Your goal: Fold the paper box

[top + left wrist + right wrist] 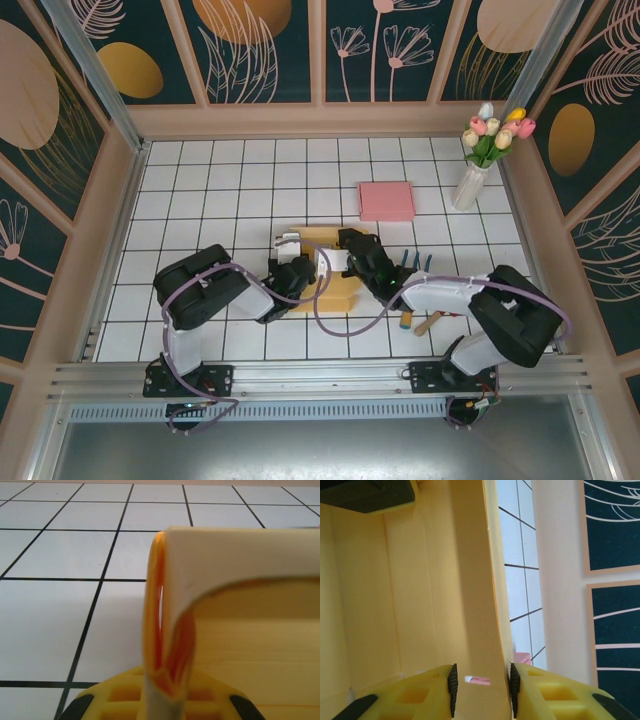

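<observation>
Folding well under way but unfinished, to judge by the paper box [322,272]: lies mid-bench [200,200] between the two arms, base flat on the tiles, at least two walls raised. Pinched hard in the left fingers [131,692]: a side wall doubled over on itself, orange showing inside the crease, top edge curling towards the box's inside. Straddled by the right fingers [518,695]: another upright wall, pads parted with slack on one side, so released rather than gripping. Left to do, probably: pressing the doubled walls down flat, locking the corners, raising whatever sides remain. Number of standing walls hard to tell from above, with both wrists covering much of the box. No tabs or slots to make out up close; too near and blurred in the left wrist view. Also unclear: the small tools [418,268] beside the right arm, partly under it. Well apart at the far side, a pink pad [386,200] and a vase of tulips [470,180], touched by neither arm.
</observation>
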`<action>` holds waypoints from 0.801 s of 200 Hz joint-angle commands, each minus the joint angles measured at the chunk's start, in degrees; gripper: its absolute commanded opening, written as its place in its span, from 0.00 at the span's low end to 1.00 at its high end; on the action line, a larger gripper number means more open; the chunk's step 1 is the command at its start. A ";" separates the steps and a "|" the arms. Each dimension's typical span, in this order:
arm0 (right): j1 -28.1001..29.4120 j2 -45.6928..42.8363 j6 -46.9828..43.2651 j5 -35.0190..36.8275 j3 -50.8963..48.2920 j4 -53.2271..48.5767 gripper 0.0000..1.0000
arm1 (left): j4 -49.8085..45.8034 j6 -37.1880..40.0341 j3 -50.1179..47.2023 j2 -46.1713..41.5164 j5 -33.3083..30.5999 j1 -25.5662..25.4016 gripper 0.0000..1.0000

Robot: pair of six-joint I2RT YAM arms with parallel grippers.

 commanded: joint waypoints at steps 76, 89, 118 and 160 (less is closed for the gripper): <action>-0.52 -26.09 43.32 3.68 -0.62 -4.40 0.99 | -7.76 -5.47 -6.30 -9.60 6.87 0.59 0.04; -2.02 -27.93 53.30 3.18 -0.63 -7.03 0.99 | -11.15 -6.87 -6.39 -11.33 8.41 0.64 0.04; -13.08 -27.98 82.19 -7.42 4.49 -23.33 0.99 | -21.26 -9.54 -4.24 -15.71 13.05 0.66 0.04; -11.56 -30.95 93.08 -9.64 3.01 -23.93 0.98 | -26.41 -13.10 -2.99 -17.14 16.75 0.63 0.05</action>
